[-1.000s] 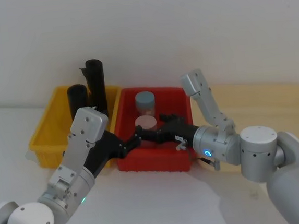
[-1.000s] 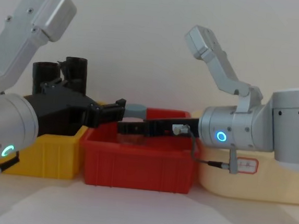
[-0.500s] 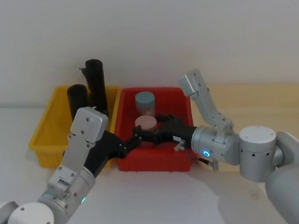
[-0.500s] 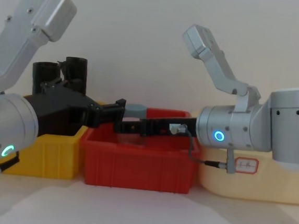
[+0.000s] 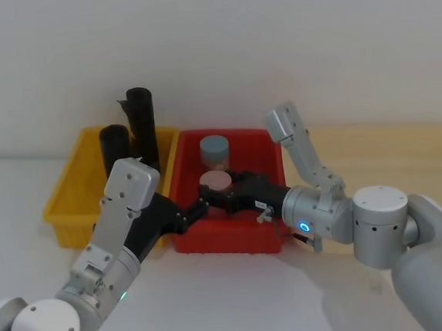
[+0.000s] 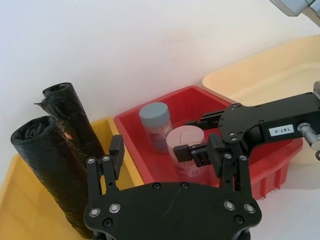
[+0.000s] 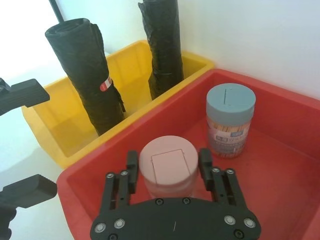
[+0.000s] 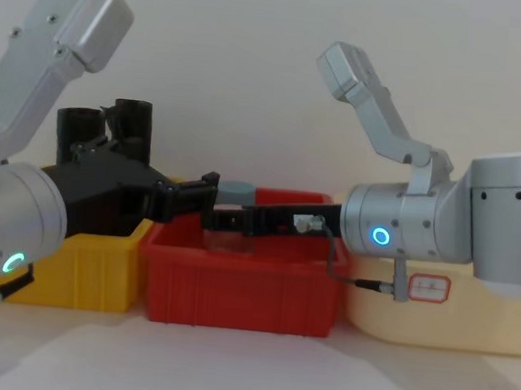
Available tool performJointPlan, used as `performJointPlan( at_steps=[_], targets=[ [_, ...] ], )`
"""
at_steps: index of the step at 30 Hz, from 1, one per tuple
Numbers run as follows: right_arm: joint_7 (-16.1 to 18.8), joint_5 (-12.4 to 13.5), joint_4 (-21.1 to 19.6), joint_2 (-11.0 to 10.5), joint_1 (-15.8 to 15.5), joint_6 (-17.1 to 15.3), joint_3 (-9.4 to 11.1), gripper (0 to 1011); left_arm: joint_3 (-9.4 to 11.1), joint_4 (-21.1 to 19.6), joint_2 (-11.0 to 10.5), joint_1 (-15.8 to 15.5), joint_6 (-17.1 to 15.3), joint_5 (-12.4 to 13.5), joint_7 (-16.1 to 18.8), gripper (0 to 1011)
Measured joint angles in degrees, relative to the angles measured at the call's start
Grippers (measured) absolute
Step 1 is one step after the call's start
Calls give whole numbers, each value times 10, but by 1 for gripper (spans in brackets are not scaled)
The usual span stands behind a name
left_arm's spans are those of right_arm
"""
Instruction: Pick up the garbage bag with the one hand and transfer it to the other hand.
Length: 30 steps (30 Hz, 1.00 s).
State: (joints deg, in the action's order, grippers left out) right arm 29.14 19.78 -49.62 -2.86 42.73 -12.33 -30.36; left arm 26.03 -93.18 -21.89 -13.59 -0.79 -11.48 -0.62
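Head view: the only real change over the last second is the right gripper [image 5: 213,199], which has crept a bit further toward the red bin's [image 5: 235,240] left edge. The left gripper [image 5: 191,214] hasn't budged and hangs over that same edge. The bag [image 5: 114,144] stands untouched near the yellow bin's [image 5: 60,201] back edge, beside the slim roll [image 5: 142,126].

Left wrist view: its fingers [image 6: 116,152] are spread wide, nothing in them.

Right wrist view: these fingers are apart too, with the pink jar [image 7: 167,162] showing between them. They actually bracket it.

Chest view: the two tips sit nearly nose to nose above the red bin. I'd say pickup is under way, with the right one closing around the pink jar, and the left one has no part in it yet.
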Motion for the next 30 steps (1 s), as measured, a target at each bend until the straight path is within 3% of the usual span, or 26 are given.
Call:
performJointPlan(
  at_steps=[3,17,30],
  targets=[
    [0,0,0,0,0,0,0,668,0,0,0,0,0,0,0,1001],
    [1,2,-7,-2,-3,-1,0,666,0,0,0,0,0,0,0,1001],
    [-41,18,-123,-27,-56,1,31,666,0,0,0,0,0,0,0,1001]
  ],
)
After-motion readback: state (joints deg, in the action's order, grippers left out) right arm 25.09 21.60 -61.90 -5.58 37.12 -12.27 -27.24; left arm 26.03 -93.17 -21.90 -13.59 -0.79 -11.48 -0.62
